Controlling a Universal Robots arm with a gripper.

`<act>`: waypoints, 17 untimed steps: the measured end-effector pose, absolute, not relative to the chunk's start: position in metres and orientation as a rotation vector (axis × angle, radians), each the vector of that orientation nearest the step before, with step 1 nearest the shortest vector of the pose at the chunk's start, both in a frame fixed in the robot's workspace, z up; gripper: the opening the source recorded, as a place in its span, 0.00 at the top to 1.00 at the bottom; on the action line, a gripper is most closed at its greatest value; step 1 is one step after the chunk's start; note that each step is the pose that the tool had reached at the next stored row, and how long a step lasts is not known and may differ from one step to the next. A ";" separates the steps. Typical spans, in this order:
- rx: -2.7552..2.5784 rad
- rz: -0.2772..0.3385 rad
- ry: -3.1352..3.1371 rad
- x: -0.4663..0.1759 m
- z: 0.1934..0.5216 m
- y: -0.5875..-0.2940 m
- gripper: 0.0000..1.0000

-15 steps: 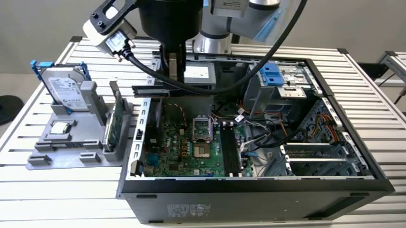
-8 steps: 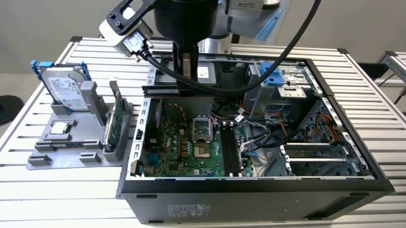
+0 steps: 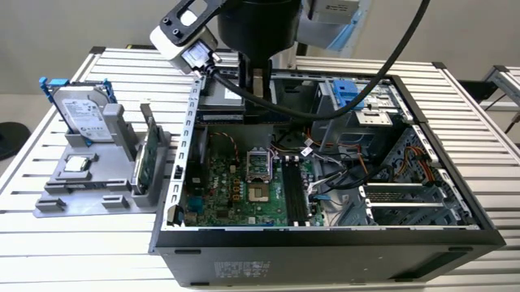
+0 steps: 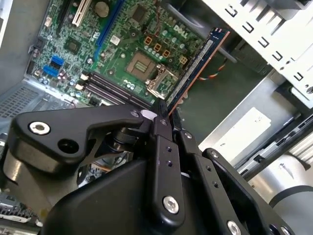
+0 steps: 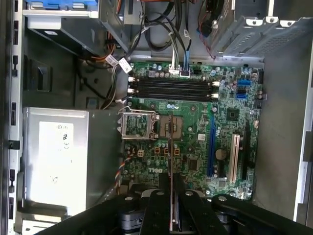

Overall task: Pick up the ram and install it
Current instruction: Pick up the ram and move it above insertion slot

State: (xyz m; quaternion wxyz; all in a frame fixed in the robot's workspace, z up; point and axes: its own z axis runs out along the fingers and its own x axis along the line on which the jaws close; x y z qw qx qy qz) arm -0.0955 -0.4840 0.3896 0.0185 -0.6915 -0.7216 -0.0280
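Wall: a plain, pale grey-beige wall point(image 3: 73, 24) runs across the back of the exterior view.
Floor: a pale, smooth floor point(image 3: 21, 109) shows past the table's corner at the exterior view's left; a dark round base point(image 3: 7, 139) sits on it.
Table: a silver-white table of ribbed aluminium slats point(image 3: 81, 255).
Second table: a similar slatted metal frame point(image 3: 508, 82) at the exterior view's right edge, apart from the first.
Light: even and soft, with faint shadows.

Two rams point(image 4: 198, 71), one hard drive point(image 3: 81, 118), four slots point(image 5: 171, 92).
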 end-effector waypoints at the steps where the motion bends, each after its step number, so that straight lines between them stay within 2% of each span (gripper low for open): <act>1: -2.147 -0.087 -2.241 -0.093 0.390 -0.484 1.00; 17: -2.147 -0.086 -2.240 -0.058 0.390 -0.484 1.00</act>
